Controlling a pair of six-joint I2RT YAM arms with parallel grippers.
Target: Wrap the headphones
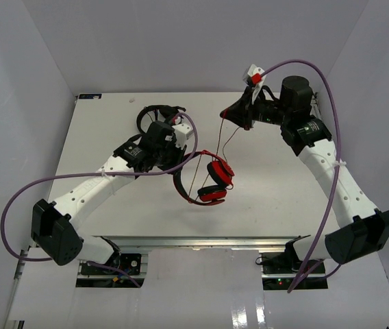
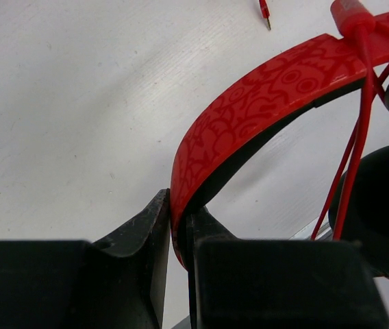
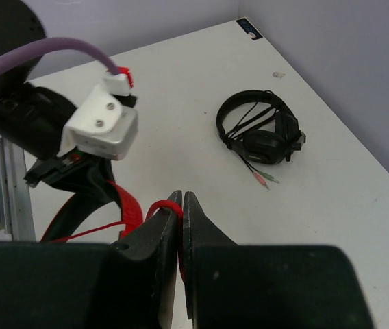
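The red headphones (image 1: 211, 184) hang above the table's middle, with the patterned headband (image 2: 263, 96) and black-padded earcups (image 2: 379, 205). My left gripper (image 1: 175, 169) is shut on the headband, which is pinched between its jaws (image 2: 179, 223). The thin red cable (image 1: 222, 140) runs up from the earcups to my right gripper (image 1: 224, 114), which is raised over the far middle of the table. In the right wrist view that gripper (image 3: 182, 205) is shut on a loop of the cable (image 3: 157, 205). The cable also crosses the headband in the left wrist view (image 2: 359, 116), and its plug end (image 2: 265, 12) hangs above the table.
All-black headphones (image 1: 159, 113) lie at the far side of the table behind my left arm; they also show in the right wrist view (image 3: 259, 130), with two small plugs beside them. White walls enclose the table (image 1: 112, 137) on three sides.
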